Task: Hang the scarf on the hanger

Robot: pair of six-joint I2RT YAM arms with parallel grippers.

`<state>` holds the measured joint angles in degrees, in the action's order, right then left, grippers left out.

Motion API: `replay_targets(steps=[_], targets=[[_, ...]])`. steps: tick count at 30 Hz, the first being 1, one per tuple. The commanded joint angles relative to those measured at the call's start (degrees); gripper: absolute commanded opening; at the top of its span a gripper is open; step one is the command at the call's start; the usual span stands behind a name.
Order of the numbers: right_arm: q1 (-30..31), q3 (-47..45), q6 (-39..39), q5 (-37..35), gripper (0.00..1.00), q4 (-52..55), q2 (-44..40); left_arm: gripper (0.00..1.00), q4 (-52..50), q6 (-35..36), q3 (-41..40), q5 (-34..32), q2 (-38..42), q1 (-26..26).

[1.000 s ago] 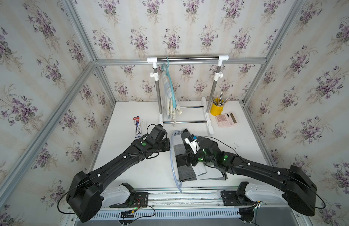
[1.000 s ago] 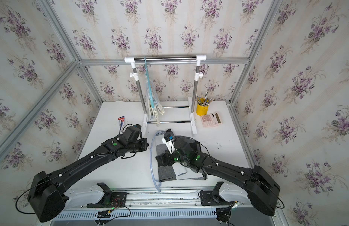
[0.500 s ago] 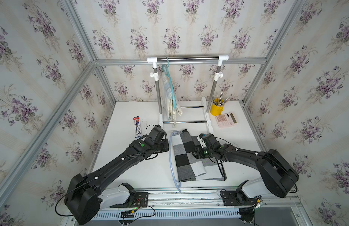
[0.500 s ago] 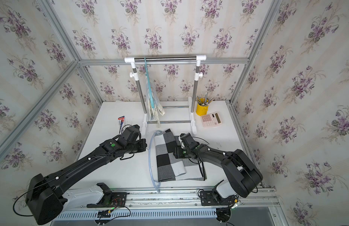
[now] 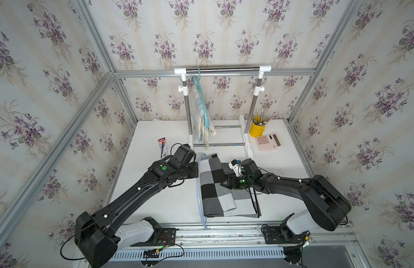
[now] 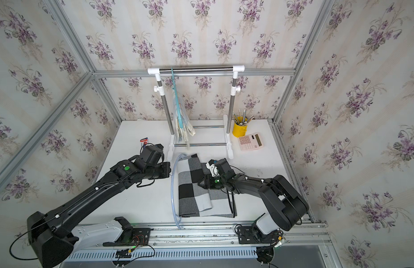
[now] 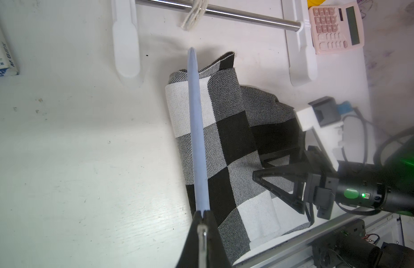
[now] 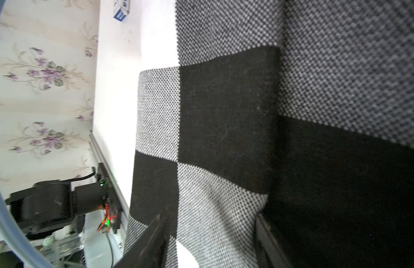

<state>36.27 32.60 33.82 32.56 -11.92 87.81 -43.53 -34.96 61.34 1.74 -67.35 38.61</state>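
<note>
At the right fingers (image 7: 259, 174) the change is greatest. In the last second this arm has drawn back from across the scarf (image 5: 213, 188) and has come in again low from the side, and its fingers have narrowed. They are not yet clenched: both wrist views show a clear gap with checked cloth in it. We judge them released and closing, holding nothing firmly. Whether one fingertip has gone under the folded upper layer we cannot tell.

Opposite these fingertips, across the scarf, the left fingers (image 7: 210, 229) are clenched on the pale blue hanger (image 7: 196, 139). They have risen a little in this time, and the hanger has moved slightly to the left with them. The hanger runs away from the left fingertips along the scarf's edge nearest to them. If the cloth already passes through it, we cannot say.

The scarf lies folded on the tabletop (image 5: 282, 150), touching the right fingers and just beside the left ones, much as it lay before. The rail (image 5: 222, 69) stands well beyond both pairs of fingertips.

For the task this means the step in hand is the grasp of the upper layer. We think the next move needs a full closing on that layer only, then a pull of it over the hanger's bar while the left fingers keep the hanger steady. If both layers are taken, the fold may only slide.
</note>
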Motion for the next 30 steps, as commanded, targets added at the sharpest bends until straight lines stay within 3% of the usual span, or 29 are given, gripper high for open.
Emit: replay_targets(steps=[1,12,19,25,30], targets=[[0.03,-0.19,4.44,5.89,0.60,-7.21,1.65,0.00,-4.01,2.63,2.90,-0.34,0.22,-0.03],[0.03,-2.25,12.15,11.47,0.58,-20.18,8.66,0.00,-7.73,4.84,7.70,-1.30,0.29,-0.03],[0.05,-3.60,15.91,15.11,0.36,-28.15,12.61,0.00,-7.04,4.84,7.54,-0.88,-0.37,-0.03],[0.12,-4.36,19.65,18.20,0.28,-35.66,15.86,0.00,-7.44,5.20,8.83,-0.28,-0.97,-0.03],[0.31,-5.19,22.35,20.01,0.08,-40.84,15.86,0.00,-8.99,5.63,11.70,1.32,-1.33,-0.03]])
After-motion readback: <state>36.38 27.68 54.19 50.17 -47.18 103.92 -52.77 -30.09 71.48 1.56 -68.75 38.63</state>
